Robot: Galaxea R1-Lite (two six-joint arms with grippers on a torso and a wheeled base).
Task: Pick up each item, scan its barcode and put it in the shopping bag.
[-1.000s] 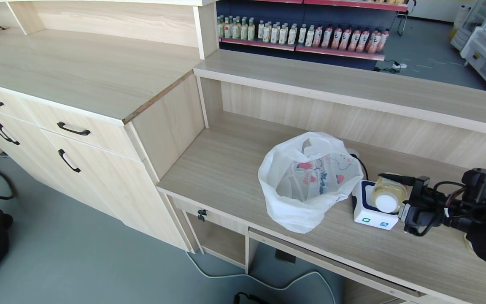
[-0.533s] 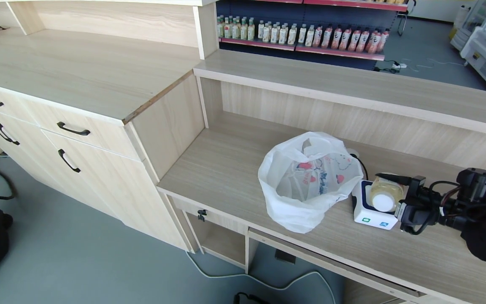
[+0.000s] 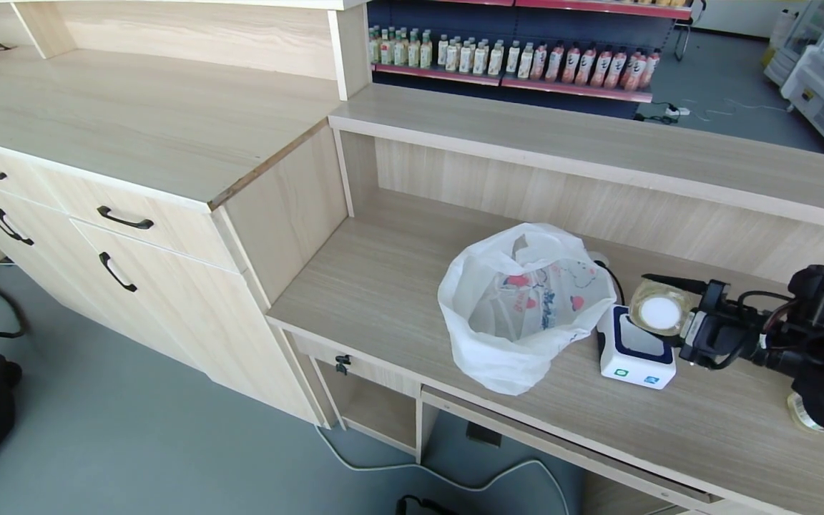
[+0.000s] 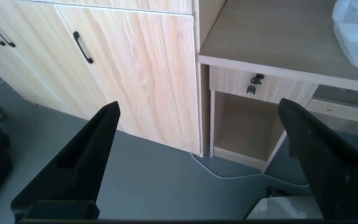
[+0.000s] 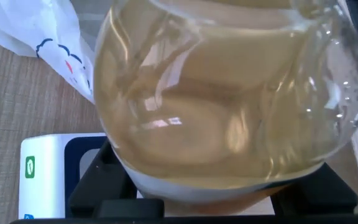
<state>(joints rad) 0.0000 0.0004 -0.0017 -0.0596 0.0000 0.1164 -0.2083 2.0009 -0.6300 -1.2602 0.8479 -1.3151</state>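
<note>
My right gripper (image 3: pixel 672 315) is shut on a clear bottle (image 3: pixel 659 312) of yellowish liquid with a white cap. The bottle hangs just behind and above the white and blue barcode scanner (image 3: pixel 634 354) on the counter. In the right wrist view the bottle (image 5: pixel 229 93) looms large, with the scanner (image 5: pixel 48 180) below it. The white plastic shopping bag (image 3: pixel 519 307) stands open, left of the scanner and touching it. My left gripper (image 4: pixel 197 162) is open and empty, held high, facing the cabinets and the grey floor.
The lower wooden counter (image 3: pixel 383 286) has bare room left of the bag and along the front edge. A raised ledge (image 3: pixel 598 143) runs behind it. A round item (image 3: pixel 802 415) lies partly hidden under my right arm. Drawers (image 3: pixel 126 222) are at the left.
My right gripper has lifted the bottle up and back off the scanner's face. The bag and scanner have stayed put.
</note>
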